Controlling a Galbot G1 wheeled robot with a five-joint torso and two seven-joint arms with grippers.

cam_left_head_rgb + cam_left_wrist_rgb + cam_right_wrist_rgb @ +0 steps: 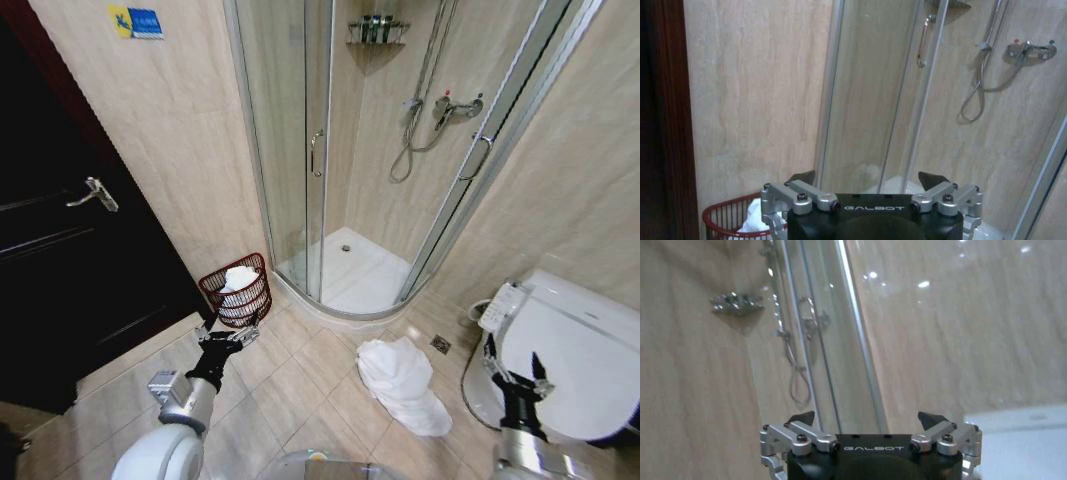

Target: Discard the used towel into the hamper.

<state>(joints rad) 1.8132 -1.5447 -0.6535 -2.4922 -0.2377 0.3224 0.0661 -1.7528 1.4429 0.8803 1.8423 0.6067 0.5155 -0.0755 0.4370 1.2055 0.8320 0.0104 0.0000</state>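
My left end effector is held well above the tiled floor, its fingers spread apart with nothing between them, just short of the hamper. The hamper stands on the floor against the beige wall, between the dark door and the glass shower enclosure, and some white cloth already lies inside it. In my left wrist view the hamper sits at the lower left. The used towel lies crumpled on the floor in front of the shower, near the toilet and well apart from the hamper. My right end effector is raised beside the toilet, also open and empty.
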